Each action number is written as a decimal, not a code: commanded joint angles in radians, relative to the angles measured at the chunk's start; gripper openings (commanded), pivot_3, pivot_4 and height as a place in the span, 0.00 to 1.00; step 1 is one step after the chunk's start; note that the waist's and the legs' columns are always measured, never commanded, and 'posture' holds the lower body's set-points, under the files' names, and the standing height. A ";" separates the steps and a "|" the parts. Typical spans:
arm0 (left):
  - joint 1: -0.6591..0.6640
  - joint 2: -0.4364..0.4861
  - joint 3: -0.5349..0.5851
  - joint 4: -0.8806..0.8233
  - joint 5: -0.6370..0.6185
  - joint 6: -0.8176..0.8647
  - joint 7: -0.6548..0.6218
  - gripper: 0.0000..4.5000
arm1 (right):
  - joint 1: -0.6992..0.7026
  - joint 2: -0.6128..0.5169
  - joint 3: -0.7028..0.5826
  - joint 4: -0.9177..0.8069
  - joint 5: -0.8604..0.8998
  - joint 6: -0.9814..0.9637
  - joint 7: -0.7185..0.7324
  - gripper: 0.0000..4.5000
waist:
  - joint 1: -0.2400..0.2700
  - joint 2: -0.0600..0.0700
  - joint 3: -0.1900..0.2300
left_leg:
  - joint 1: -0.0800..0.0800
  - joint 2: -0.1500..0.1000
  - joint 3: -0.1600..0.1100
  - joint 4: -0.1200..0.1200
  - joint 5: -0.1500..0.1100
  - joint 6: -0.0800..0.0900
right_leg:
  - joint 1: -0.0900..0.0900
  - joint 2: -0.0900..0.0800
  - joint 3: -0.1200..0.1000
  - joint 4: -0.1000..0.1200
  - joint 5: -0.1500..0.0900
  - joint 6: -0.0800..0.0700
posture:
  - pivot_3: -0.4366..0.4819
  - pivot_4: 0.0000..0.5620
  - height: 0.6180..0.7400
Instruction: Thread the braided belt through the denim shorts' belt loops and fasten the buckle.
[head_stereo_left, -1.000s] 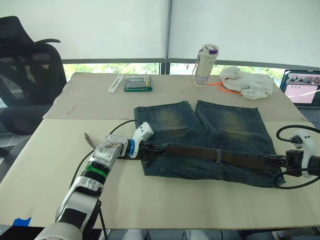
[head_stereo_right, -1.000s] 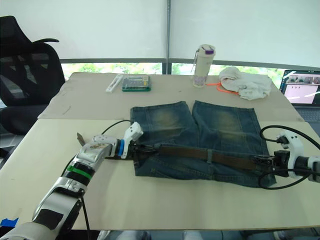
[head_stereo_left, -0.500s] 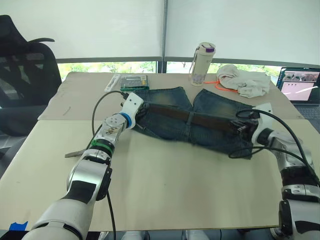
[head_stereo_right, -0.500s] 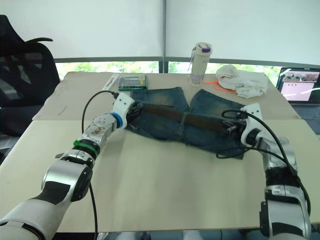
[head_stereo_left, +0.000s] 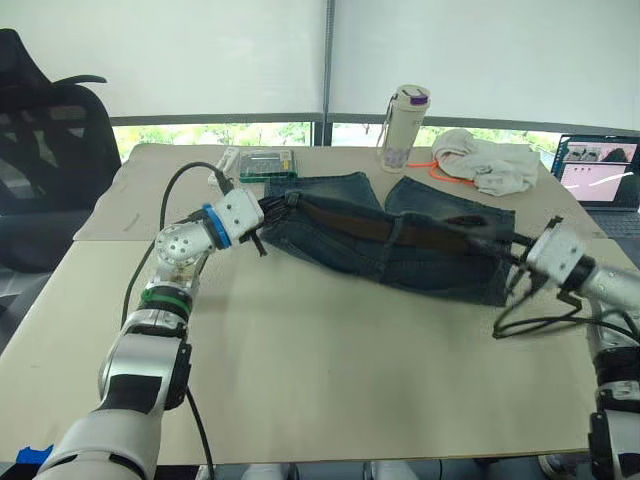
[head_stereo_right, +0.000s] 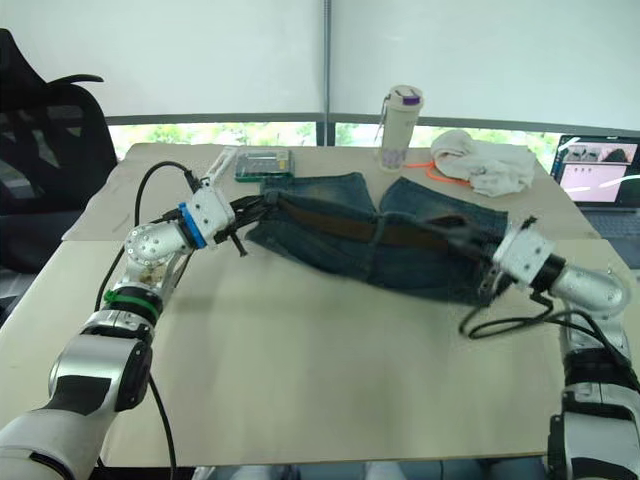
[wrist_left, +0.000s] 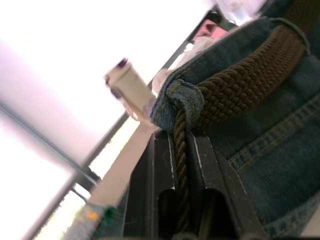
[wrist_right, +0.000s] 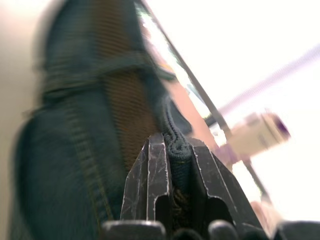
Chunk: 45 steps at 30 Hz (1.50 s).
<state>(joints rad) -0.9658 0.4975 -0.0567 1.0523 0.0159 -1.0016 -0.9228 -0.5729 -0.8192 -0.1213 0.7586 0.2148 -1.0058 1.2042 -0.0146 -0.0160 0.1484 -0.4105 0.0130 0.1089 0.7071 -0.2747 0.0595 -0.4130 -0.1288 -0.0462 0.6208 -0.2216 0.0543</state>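
— What lies before you, biggest first?

— The table (head_stereo_left: 330, 390), pale and wide. On it, toward the far side, the denim shorts (head_stereo_left: 400, 235) are stretched between my two arms, waistband toward me, legs pointing away. The braided belt (head_stereo_left: 400, 231) runs along that waistband.

— And your pincers?

— My left pincer (head_stereo_left: 262, 212) sits at the shorts' left end, my right pincer (head_stereo_left: 515, 248) at the right end. From the head views I can only say each meets the cloth there.

— Do the wrist views add anything?

— Yes. In the left wrist view my left pincer (wrist_left: 181, 150) is closed narrow on the belt's brown braid, which runs down between the two fingers (wrist_left: 162, 190), just below a rolled denim edge. A belt loop (wrist_left: 295, 35) crosses the strap farther along. In the right wrist view my right pincer (wrist_right: 176, 150) is pinched on a dark denim edge of the shorts, with the brown strap (wrist_right: 120, 100) beside it under another loop.

— Anything smaller?

— Beyond the shorts: an off-white cloth bundle (head_stereo_left: 490, 160), a bottle with a purple cap (head_stereo_left: 402, 128), a small green case (head_stereo_left: 267, 165). A laptop (head_stereo_left: 600, 172) stands at the far right.
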 joint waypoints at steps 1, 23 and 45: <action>0.097 0.052 -0.077 -0.043 0.055 -0.259 -0.036 0.00 | 0.029 -0.041 0.073 0.045 0.063 -0.326 0.098 0.01 | -0.002 0.000 0.000 | 0.006 0.000 0.001 -0.004 0.000 0.000 | 0.006 0.000 0.000 -0.005 0.000 0.000 | 0.48 0.27 0.97; 0.153 0.163 -0.305 0.057 0.480 -0.273 0.391 0.00 | 0.165 -0.142 0.350 0.268 -0.312 -0.380 -0.261 0.01 | 0.026 0.001 -0.001 | 0.036 0.001 0.006 -0.011 -0.011 0.018 | 0.026 -0.019 -0.002 -0.009 0.001 0.000 | 0.48 0.27 0.97; 0.056 0.041 -0.309 0.212 0.360 -0.067 0.159 0.40 | 0.148 -0.133 0.313 0.236 -0.253 -0.019 -0.251 0.45 | 0.022 -0.002 -0.002 | 0.029 0.001 0.006 -0.010 -0.005 0.010 | 0.023 -0.019 -0.010 -0.012 0.003 0.001 | 0.48 0.27 0.97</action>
<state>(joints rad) -0.9272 0.5356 -0.3744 1.2559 0.4139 -1.0938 -0.6719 -0.4568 -0.9405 0.1868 0.9935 -0.0804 -1.0849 0.8564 0.0072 -0.0178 0.1465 -0.3817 0.0142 0.1142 0.6970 -0.2800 0.0698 -0.3894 -0.1478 -0.0573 0.6084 -0.2185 0.0554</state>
